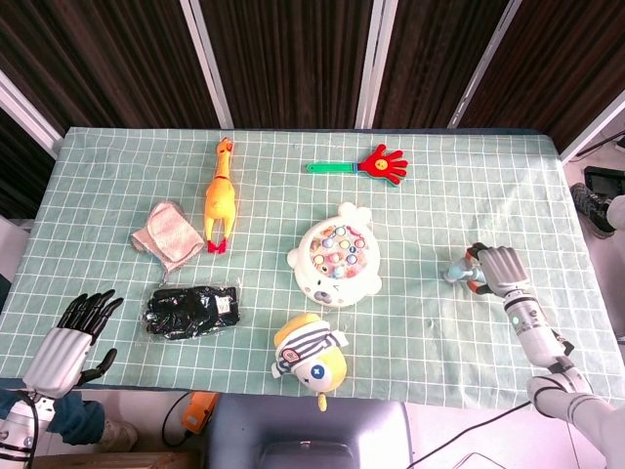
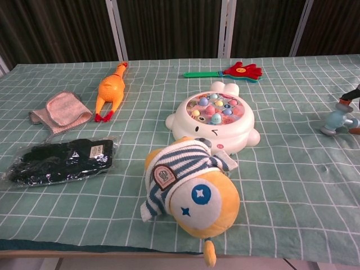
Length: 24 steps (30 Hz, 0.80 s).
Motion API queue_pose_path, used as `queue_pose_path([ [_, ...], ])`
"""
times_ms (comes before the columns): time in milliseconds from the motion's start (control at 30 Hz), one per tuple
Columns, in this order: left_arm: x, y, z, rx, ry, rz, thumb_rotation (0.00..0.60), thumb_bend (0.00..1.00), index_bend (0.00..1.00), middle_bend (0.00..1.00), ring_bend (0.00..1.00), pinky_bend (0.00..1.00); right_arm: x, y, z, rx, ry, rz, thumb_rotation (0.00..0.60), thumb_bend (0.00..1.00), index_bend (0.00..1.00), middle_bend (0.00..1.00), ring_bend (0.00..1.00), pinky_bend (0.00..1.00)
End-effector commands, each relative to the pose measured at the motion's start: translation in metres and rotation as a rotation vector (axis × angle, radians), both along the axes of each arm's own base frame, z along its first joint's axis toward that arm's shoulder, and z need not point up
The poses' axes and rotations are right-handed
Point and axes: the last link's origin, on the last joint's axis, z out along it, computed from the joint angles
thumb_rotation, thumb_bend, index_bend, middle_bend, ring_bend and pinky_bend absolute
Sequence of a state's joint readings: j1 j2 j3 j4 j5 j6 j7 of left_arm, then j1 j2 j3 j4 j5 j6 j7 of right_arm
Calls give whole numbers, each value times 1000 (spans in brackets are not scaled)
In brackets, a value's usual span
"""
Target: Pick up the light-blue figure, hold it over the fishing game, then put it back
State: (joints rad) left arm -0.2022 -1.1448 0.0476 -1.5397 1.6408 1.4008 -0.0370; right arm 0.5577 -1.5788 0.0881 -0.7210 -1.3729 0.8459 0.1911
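Head view: right hand (image 1: 500, 267) sits at the right side of the green checked tablecloth (image 1: 430, 186), fingers curled down over the light-blue figure (image 1: 461, 268). The figure's blue body pokes out on the hand's left side, low at the cloth; whether it rests on the cloth or is just lifted cannot be told. Contact looks like a grip around its far part. The figure is well apart from the fishing game (image 1: 335, 259), which lies near the table centre. Left hand (image 1: 78, 332) is off the near-left table corner, fingers spread apart, holding nothing. Other items: rubber chicken (image 1: 220, 194), pink cloth (image 1: 167, 235), black gloves in a bag (image 1: 191, 310), striped plush toy (image 1: 311, 359), red hand clapper (image 1: 366, 164).

Chest view: light-blue figure (image 2: 334, 120) at the far right edge, upright, its base at the tablecloth (image 2: 281, 185). Dark fingertips (image 2: 353, 93) of the right hand touch its top; the rest of the hand is cut off by the frame. Fishing game (image 2: 214, 123) centre, plush toy (image 2: 188, 188) in front of it. Left hand not seen here
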Motion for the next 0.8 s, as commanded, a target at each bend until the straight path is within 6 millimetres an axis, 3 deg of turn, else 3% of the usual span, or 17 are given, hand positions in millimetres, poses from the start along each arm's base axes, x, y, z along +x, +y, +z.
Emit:
queue_pose_path([
  [33, 0, 0, 0, 0, 0, 1, 600, 394, 0, 0, 0, 0, 1, -1, 0, 1, 2, 2, 600, 404, 541, 421, 529, 567],
  [800, 1, 0, 0, -2, -3, -3, 600, 394, 0, 0, 0, 0, -4, 6, 6, 3, 17, 5, 600, 404, 536, 421, 528, 567],
])
